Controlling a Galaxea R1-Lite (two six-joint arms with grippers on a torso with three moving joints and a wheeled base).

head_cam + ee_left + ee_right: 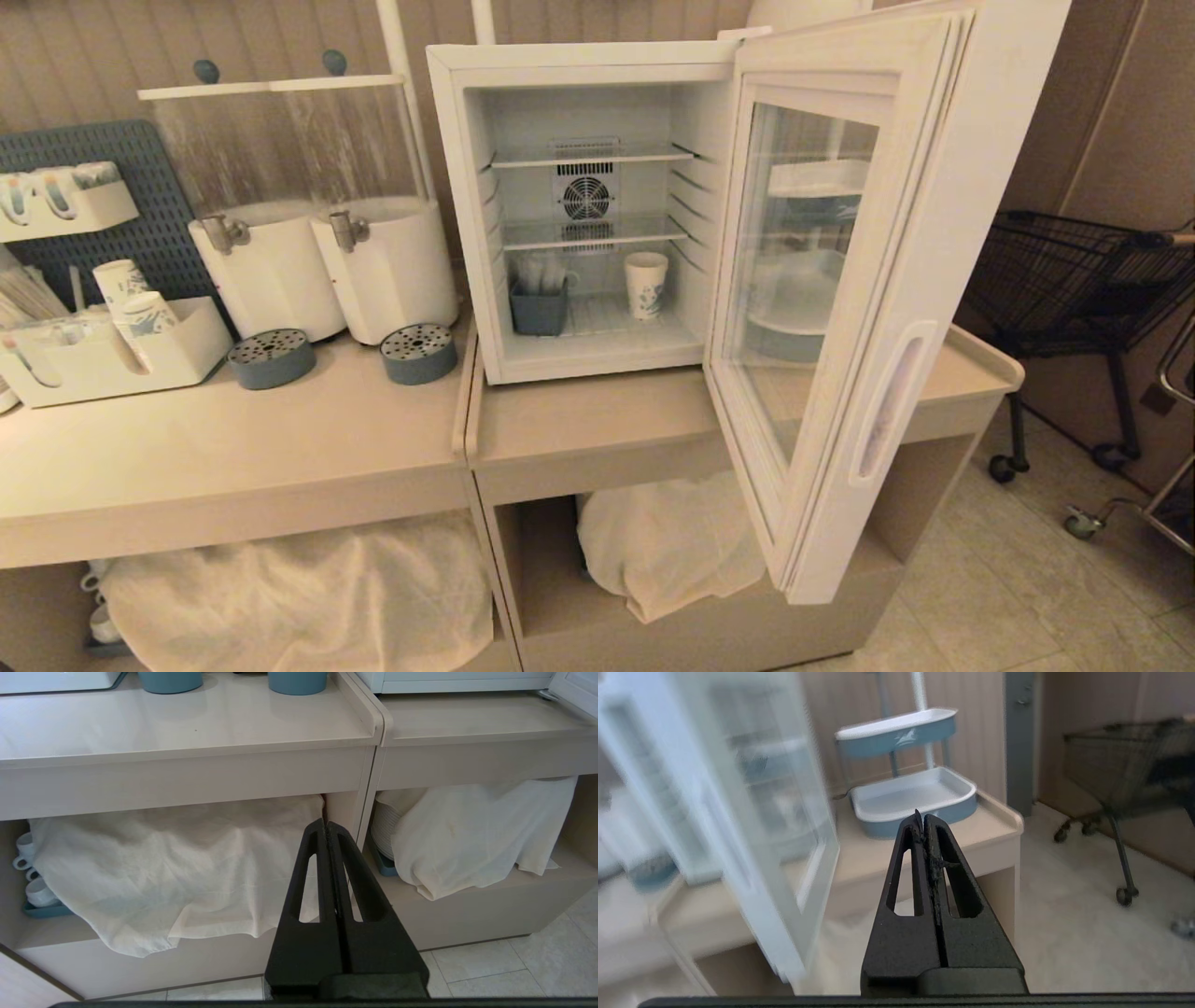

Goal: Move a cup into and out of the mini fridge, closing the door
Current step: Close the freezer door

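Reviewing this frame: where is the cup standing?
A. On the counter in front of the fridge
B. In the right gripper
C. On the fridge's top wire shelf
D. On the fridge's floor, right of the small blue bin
D: the cup stands upright on the mini fridge floor, right of the blue bin, with the door swung open.

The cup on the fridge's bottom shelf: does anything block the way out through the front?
Nothing visible does. The cup stands upright inside the mini fridge, the door swung wide open; the grey-blue bin sits apart, beside it.
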